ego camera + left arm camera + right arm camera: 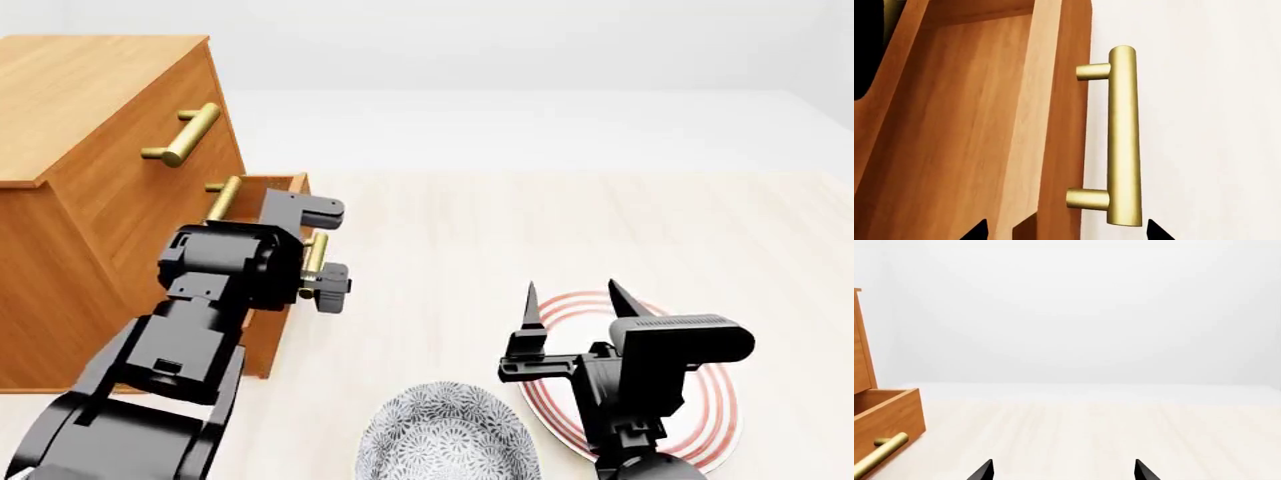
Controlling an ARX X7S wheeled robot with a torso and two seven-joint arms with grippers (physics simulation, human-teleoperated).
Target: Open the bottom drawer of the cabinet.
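The bottom drawer [891, 412] stands partly out of the cabinet [80, 120], at the counter's far left, its inside showing. The left hand [318, 250] is at its brass handle [1123, 135], jaws wide on either side of the bar and not clamped.

The likeliest trouble is a slip: the bar lies close to one fingertip, not centred, so a pull with loose jaws could let it slide off the end. A pull off the drawer's line could also bind it, or drag the cabinet across the smooth counter.

The right hand [577, 300] hangs wide and empty above a red-ringed plate [714, 400], with a patterned bowl [447, 440] near it. Both are well apart from the drawer.

The counter [561, 230] is pale wood grain, and the room is plain white.
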